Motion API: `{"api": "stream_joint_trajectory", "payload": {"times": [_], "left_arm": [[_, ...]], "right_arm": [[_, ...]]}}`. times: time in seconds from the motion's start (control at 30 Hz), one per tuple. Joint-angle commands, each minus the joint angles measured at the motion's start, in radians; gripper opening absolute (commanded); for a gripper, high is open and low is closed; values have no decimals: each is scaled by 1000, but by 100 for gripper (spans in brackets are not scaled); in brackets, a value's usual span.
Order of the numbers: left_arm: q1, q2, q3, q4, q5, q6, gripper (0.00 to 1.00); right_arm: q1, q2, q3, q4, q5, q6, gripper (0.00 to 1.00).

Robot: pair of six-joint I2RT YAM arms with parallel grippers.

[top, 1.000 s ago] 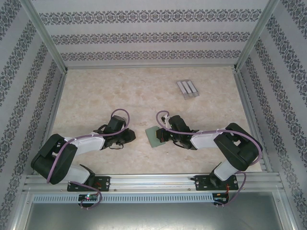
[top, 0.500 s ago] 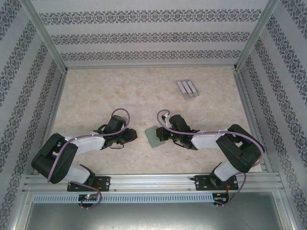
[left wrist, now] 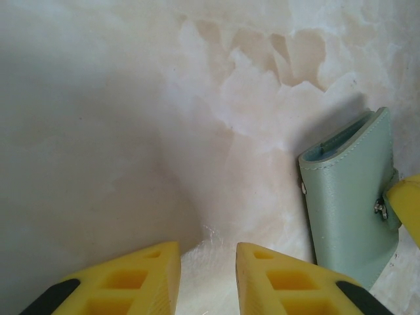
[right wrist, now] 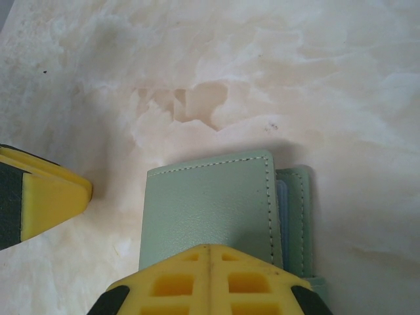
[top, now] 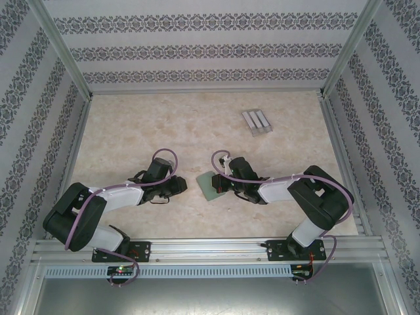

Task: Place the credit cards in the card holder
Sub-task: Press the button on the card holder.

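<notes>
My left arm (top: 118, 197) and right arm (top: 289, 190) are black joint housings with white link shells. Each trails a looping purple cable (top: 164, 155), and I see their bases bolted on the aluminium rail (top: 210, 249). The left gripper (left wrist: 208, 252) and right gripper (right wrist: 209, 252) have yellow, hollow-celled fingers with black backs.

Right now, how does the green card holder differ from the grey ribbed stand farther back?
The card holder is pale green and smooth; the ribbed stand is grey with parallel ridges. The card holder lies nearer the front, the right gripper with shut fingers over it; the ribbed stand sits far back, alone. Both rest on the marbled table.
</notes>
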Motion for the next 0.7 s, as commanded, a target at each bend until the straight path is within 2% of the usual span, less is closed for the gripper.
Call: {"api": "stream_joint_trajectory", "payload": {"times": [0.0,0.43,0.67], "left_arm": [[5,26,-21,13,-13,1,29],[4,8,-34,11,-27,-8,30],[4,12,-33,18,-18,-9,30]], "right_arm": [[15,-34,20,18,11,15,0],[14,53,35,50,-20,26,0],[33,48,27,56,-16,25,0]]}}
